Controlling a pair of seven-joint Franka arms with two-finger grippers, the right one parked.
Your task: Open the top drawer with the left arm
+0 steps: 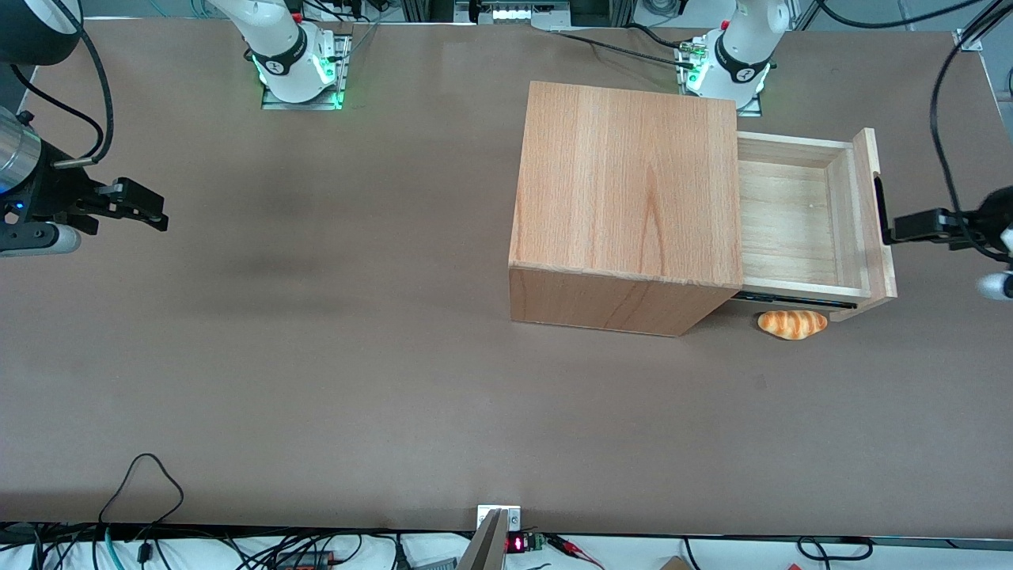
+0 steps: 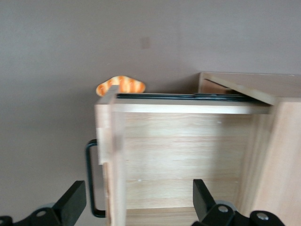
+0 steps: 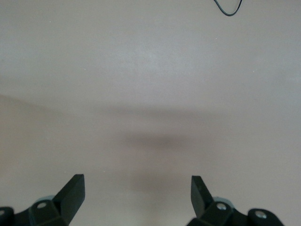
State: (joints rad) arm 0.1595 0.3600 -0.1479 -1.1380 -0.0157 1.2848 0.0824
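The top drawer (image 1: pixel 791 222) stands pulled out of the wooden cabinet (image 1: pixel 625 190) toward the working arm's end of the table, with its pale plank floor bare. Its front panel (image 2: pixel 113 155) carries a slim black bar handle (image 1: pixel 879 207), which also shows in the left wrist view (image 2: pixel 90 179). My left arm's gripper (image 1: pixel 893 228) is right at that handle and is open. In the wrist view the gripper (image 2: pixel 136 203) straddles the panel: one finger (image 2: pixel 70 202) is outside the handle and the other (image 2: pixel 202 200) is over the drawer's inside. Nothing is held.
A small bread roll (image 1: pixel 791 323) lies on the brown table (image 1: pixel 316 356) under the drawer's black side rail, nearer the front camera than the drawer; the roll (image 2: pixel 120 86) shows in the wrist view too. Cables (image 1: pixel 142 491) trail along the table edge nearest the camera.
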